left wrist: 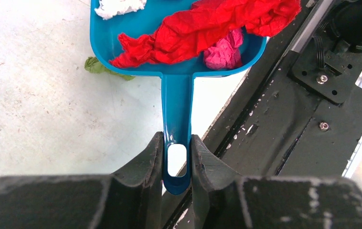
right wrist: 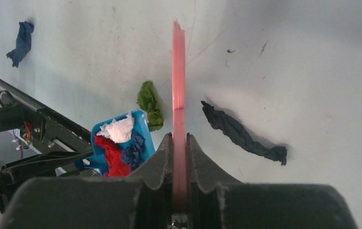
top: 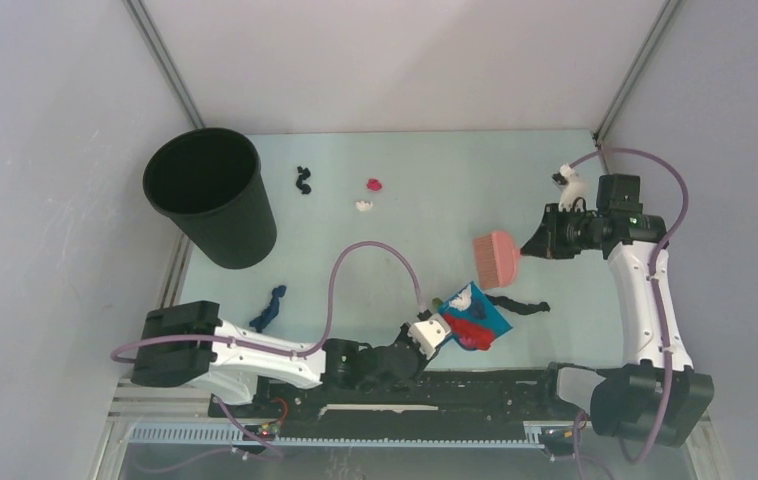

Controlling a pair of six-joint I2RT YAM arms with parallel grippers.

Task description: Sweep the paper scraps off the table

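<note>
My left gripper (top: 437,333) (left wrist: 176,141) is shut on the handle of the blue dustpan (top: 483,316) (left wrist: 176,98), which sits near the table's (top: 435,170) front rail. The pan holds red (left wrist: 207,24), pink (left wrist: 223,53) and white (left wrist: 119,5) scraps; a green scrap (left wrist: 98,66) (right wrist: 149,105) lies beside it. My right gripper (top: 537,245) (right wrist: 179,139) is shut on the pink brush (top: 496,258) (right wrist: 178,71), held above a black twisted scrap (top: 517,303) (right wrist: 243,133). Loose scraps lie farther off: dark blue (top: 270,306) (right wrist: 21,42), black (top: 303,180), pink (top: 374,184) and white (top: 363,206).
A black bin (top: 210,195) stands at the back left of the table. A black rail (top: 405,385) (left wrist: 274,124) runs along the near edge, just in front of the dustpan. Grey-white walls close in the back and both sides.
</note>
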